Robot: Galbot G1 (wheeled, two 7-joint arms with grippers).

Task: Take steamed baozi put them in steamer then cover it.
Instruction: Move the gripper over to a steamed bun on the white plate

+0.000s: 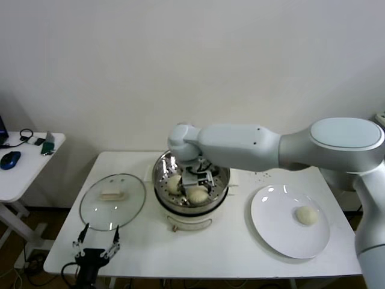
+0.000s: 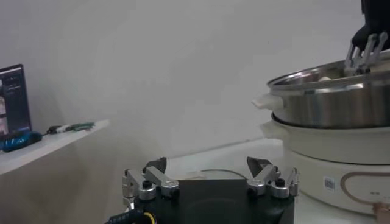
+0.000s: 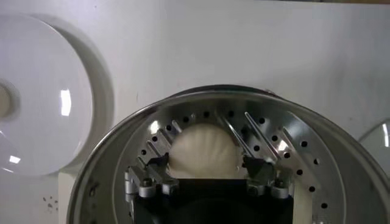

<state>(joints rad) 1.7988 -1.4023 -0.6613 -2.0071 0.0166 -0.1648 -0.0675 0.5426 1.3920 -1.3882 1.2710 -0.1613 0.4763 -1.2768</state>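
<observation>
The steel steamer point(image 1: 161, 174) stands mid-table on its white base. Two baozi lie on its perforated tray point(image 3: 268, 131), one at the left point(image 1: 174, 182) and one nearer the front point(image 1: 197, 194). My right gripper point(image 1: 200, 179) reaches down into the pot. In the right wrist view it point(image 3: 205, 162) is open, with its fingertips point(image 3: 159, 162) just beside a baozi point(image 3: 204, 146) resting on the tray. Another baozi point(image 1: 307, 215) lies on the white plate point(image 1: 271, 223). The glass cover point(image 1: 112, 200) lies flat to the left of the steamer. My left gripper point(image 1: 96, 242) waits open and empty at the front left.
A side table point(image 1: 24, 168) with a mouse and cables stands at the far left. The steamer's base point(image 2: 329, 161) is close to the right of my left gripper point(image 2: 207, 167). The wall is right behind the table.
</observation>
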